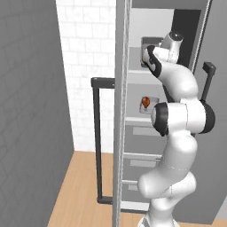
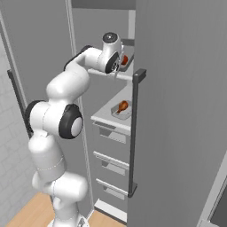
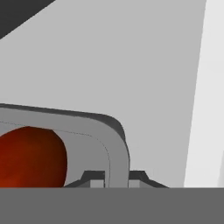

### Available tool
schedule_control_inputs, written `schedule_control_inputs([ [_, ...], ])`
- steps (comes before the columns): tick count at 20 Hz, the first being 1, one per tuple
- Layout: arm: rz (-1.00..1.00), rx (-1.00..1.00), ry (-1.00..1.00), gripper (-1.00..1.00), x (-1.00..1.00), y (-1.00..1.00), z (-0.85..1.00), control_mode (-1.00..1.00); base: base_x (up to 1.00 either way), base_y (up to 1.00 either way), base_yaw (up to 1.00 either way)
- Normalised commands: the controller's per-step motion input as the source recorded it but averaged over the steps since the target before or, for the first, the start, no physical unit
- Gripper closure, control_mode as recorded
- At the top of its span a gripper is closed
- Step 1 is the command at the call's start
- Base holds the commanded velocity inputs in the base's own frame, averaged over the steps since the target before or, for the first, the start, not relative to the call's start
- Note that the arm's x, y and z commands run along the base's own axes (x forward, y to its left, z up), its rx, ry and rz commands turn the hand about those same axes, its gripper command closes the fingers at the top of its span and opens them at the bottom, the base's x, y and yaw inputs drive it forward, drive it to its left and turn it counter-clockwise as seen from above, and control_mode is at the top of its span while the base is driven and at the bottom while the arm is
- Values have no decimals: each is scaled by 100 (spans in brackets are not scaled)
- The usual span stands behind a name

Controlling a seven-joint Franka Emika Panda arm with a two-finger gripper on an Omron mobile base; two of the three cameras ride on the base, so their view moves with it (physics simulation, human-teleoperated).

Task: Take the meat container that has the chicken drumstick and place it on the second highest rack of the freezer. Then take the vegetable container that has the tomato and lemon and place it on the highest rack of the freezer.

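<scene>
Inside the open freezer, the dark-grey vegetable container is held tilted over the highest rack. My gripper is shut on the tray's near rim, one fingertip on each side of the wall. The red tomato lies just inside the tray and also shows as the tomato from the right base. The lemon is hidden. One shelf down sits the light-grey meat container with the chicken drumstick. From the left base, the drumstick lies below my hand.
Both freezer doors stand open beside the arm: the left door's edge with its dark handle, and the right door with its handle. Grey drawers fill the lower freezer. A white tiled wall is at the left.
</scene>
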Motion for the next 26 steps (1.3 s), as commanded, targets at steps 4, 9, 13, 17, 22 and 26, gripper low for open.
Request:
schedule_control_inputs([
  [4, -1, 0, 0, -100, 49, -3, -7, -100, 0, 0, 0],
  [9, 0, 0, -19, -100, 16, 0, -1, -100, 0, 0, 0],
  [13, 0, 0, -52, -100, -36, 13, -27, -100, 0, 0, 0],
  [17, 0, -1, -63, -100, -89, 27, -67, -100, 0, 0, 0],
  [22, -6, -1, -32, -100, -86, 35, 7, -100, 0, 0, 0],
  [26, -3, -1, -13, -100, -98, 22, 39, -100, 0, 0, 0],
])
